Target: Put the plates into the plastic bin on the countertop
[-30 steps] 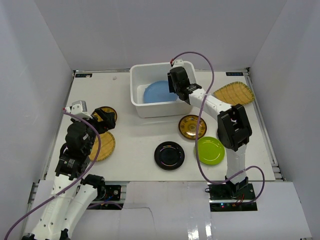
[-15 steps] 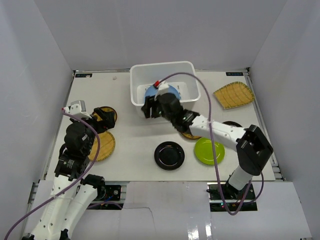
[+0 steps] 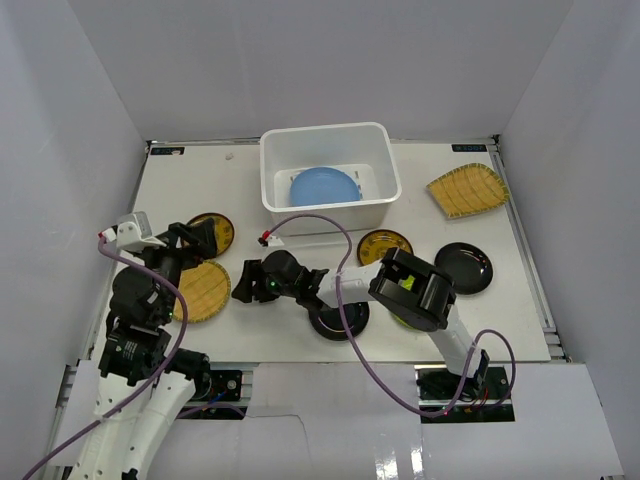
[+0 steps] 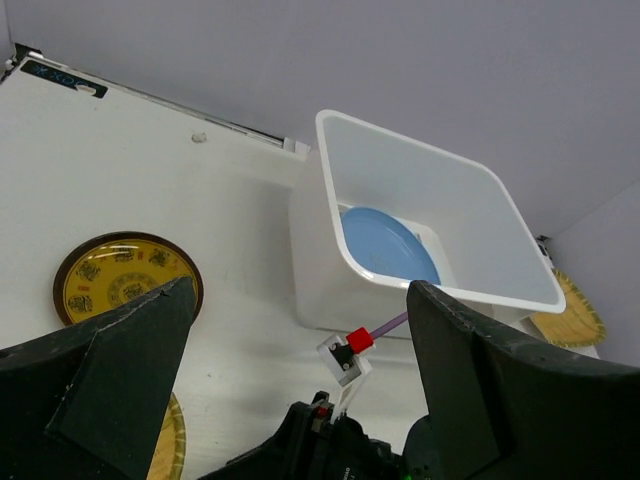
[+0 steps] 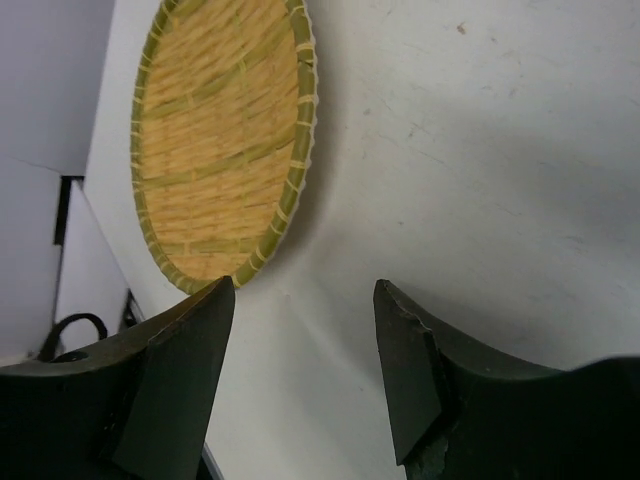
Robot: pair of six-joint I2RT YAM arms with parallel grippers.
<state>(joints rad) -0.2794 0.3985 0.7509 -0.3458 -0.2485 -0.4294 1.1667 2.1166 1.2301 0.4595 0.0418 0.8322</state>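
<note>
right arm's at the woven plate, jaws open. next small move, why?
Probably nudge the right gripper toward the round woven plate until it straddles the rim: the jaws stand open and empty, the plate lies flat ahead but off-centre, and only the blue plate is in the bin.
</note>
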